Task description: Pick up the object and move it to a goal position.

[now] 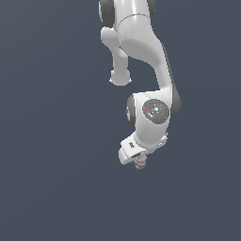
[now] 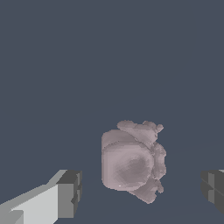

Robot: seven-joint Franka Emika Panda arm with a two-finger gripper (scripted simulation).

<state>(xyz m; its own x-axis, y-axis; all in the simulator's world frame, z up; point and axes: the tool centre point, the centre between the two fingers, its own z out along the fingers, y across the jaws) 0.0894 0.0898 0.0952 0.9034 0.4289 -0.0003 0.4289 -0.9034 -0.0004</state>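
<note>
The object (image 2: 131, 162) is a small lumpy dusty-pink blob of irregular shape. In the wrist view it lies between my two fingers, with a gap on each side. One fingertip (image 2: 70, 194) and the other fingertip (image 2: 213, 186) stand wide apart, so my gripper (image 2: 141, 190) is open and not touching the blob. In the exterior view the object (image 1: 140, 163) peeks out just below the white hand, and my gripper (image 1: 138, 160) sits right over it; the fingers are hidden there.
The white arm (image 1: 141, 42) reaches down from the top of the exterior view. A plain dark blue-grey surface (image 1: 56, 141) fills the rest.
</note>
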